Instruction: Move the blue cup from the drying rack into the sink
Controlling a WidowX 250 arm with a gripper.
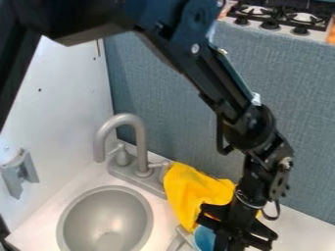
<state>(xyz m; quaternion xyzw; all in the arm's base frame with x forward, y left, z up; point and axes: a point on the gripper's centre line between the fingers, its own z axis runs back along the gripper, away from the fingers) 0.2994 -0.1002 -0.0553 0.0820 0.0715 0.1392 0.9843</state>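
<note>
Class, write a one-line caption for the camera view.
A black gripper hangs beside a blue object and a yellow cloth, near a grey sink and faucet.

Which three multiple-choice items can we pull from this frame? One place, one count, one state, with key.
1. Where is the gripper?
A) over the sink bowl
B) by the blue object
C) above the stove

2. How many stove knobs show?
A) one
B) six
C) three

3. How is the yellow cloth?
A) loosely rumpled
B) folded square
C) rolled tight

Key:
1 B: the gripper hangs at the bottom edge, next to the blue object.
2 C: three stand in a row.
3 A: uneven folds and an irregular outline.
</note>
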